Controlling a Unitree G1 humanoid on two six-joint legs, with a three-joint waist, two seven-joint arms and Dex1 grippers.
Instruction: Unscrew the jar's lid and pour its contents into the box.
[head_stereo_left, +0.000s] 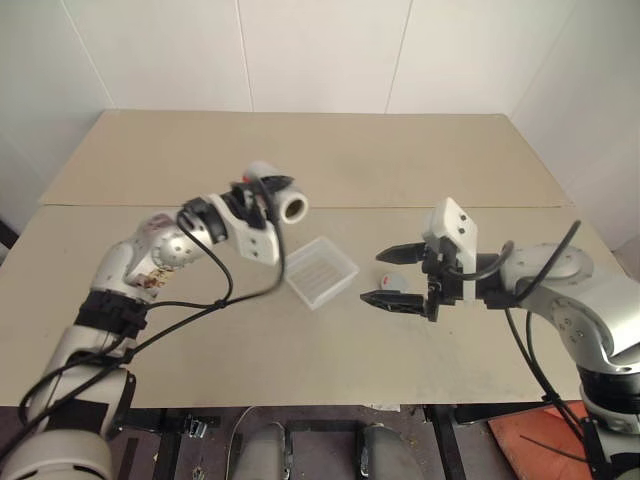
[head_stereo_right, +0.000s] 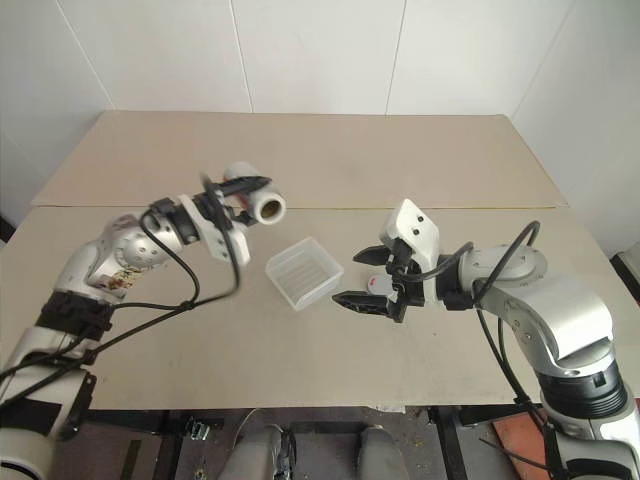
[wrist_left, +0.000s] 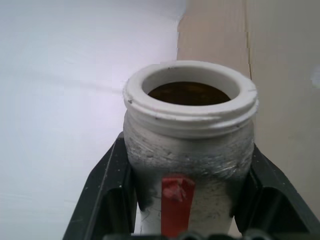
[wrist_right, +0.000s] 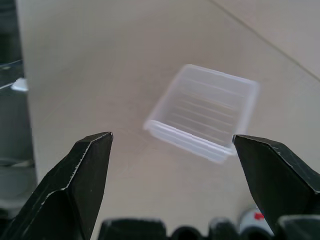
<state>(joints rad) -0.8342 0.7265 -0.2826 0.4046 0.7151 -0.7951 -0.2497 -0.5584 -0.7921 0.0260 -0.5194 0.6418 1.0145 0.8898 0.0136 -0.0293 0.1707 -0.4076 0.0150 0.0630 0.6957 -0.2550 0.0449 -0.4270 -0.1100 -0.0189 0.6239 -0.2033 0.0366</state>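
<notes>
Above the box (head_stereo_left: 321, 271), left tool (head_stereo_left: 270, 192) pinches jar (head_stereo_left: 285, 205); right tool (head_stereo_left: 398, 276) spread, perhaps over lid (head_stereo_left: 391, 281)

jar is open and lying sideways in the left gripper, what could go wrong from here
1. The jar is held level with its open mouth beside the box, not over it, so tipping it now could drop the brown contents on the table.
2. The lid lies on the table under the open right gripper; a low move could knock it.

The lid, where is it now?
The lid lies on the table, right of the box, between the open right gripper's fingers, seen from the head.
</notes>
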